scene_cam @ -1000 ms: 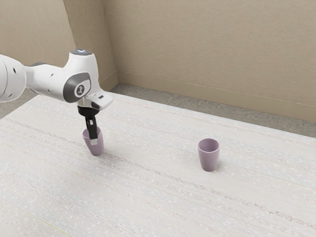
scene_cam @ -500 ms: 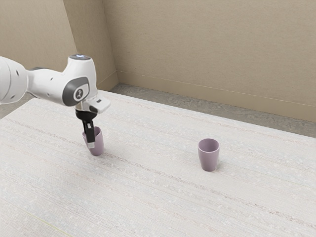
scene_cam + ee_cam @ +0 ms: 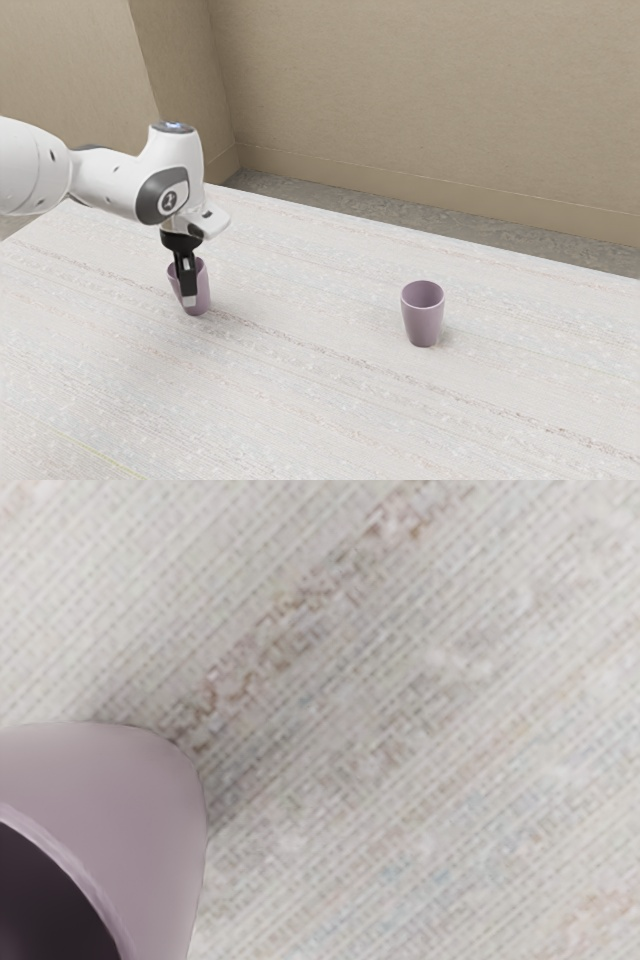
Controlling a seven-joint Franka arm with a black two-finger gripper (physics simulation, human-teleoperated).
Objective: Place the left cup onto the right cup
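Arm (image 3: pixel 110 185) comes in from the exterior view's left, forearm about level, hand pointing straight down. Claw (image 3: pixel 185 283) is at the left cup (image 3: pixel 197 295), not clamped on it yet. Cup is on the desk's (image 3: pixel 320 400) left part, mouth up, long axis near vertical, standing upright. Its base touches the desk. Right cup (image 3: pixel 422 312) stands upright, well apart. Wrist view: left cup (image 3: pixel 90 810) just under the hand, on the desk (image 3: pixel 420 730).
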